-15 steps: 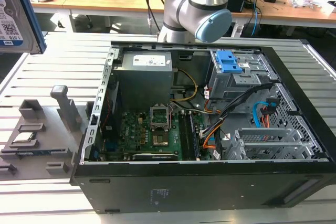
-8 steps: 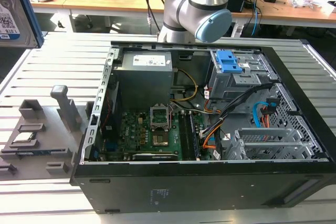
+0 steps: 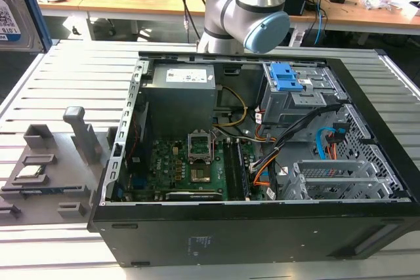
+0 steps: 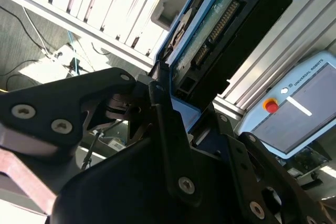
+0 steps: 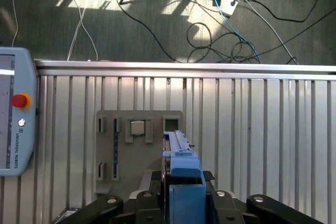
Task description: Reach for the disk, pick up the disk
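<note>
**Disk held up, pinched edge-on in the end effector.**
The end effector [image 5: 182, 184] clamps the blue-framed disk [image 5: 178, 148] above a grey fixture [image 5: 139, 129] on the slatted metal worktop [image 5: 262, 129]. In the exterior view its white label [image 3: 5, 14] carries barcodes, unreadable. Cables sprawl over the grey floor [image 5: 157, 3].

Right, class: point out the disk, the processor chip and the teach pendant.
disk [image 5: 185, 182], first wrist view, blue frame edge.
processor chip [image 5: 137, 128], first wrist view, top face.
teach pendant [image 5: 22, 140], first wrist view, grey casing.
</note>
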